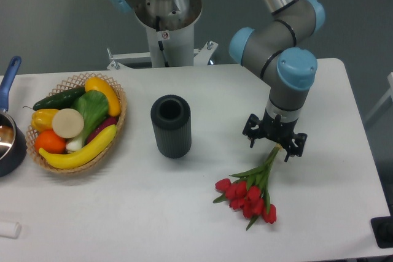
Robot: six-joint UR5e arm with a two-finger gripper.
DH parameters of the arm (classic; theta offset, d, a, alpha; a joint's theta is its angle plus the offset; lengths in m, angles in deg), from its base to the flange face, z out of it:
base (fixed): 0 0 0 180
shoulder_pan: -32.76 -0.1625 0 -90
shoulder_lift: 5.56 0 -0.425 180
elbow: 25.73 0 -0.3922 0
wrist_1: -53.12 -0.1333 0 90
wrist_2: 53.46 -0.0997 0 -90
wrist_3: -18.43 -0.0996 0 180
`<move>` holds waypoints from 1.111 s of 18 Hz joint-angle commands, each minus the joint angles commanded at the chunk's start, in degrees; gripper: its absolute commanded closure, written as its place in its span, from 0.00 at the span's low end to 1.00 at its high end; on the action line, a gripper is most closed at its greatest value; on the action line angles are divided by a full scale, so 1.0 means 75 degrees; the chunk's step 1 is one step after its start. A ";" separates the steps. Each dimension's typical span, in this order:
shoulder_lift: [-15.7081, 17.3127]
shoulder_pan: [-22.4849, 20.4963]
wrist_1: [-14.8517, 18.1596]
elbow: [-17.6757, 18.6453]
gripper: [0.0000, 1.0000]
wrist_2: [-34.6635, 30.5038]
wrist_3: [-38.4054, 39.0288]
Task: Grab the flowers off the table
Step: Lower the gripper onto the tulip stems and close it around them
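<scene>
The flowers [249,196] are a tied bunch of red tulip buds on thin green stems. They lie on the white table [184,213] at the front right, with the buds toward the front and the stems pointing up and to the right. My gripper [269,148] hangs straight down over the stem ends, low to the tabletop. Its two black fingers [287,153] stand apart on either side of the stem tips, so it looks open. The wrist hides the contact point.
A dark grey ribbed vase [171,126] stands upright left of the gripper. A wicker basket [120,128] of fruit and vegetables sits at the left, with a dark pot [7,145] with a blue handle to the left of it. The table's right edge is close to the gripper.
</scene>
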 joint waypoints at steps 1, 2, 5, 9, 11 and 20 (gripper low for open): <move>-0.0012 0.0000 -0.0012 0.0023 0.00 0.0000 -0.0012; -0.0093 0.0000 -0.0012 0.0012 0.00 -0.0011 -0.0036; -0.0188 0.0035 -0.0012 0.0035 0.00 -0.0023 -0.0047; -0.0328 0.0035 -0.0245 -0.0023 0.00 -0.0035 -0.0059; -0.0340 0.0047 -0.0328 0.0012 0.00 -0.0035 -0.0047; -0.0410 0.0082 -0.0352 0.0000 0.34 -0.0199 -0.0012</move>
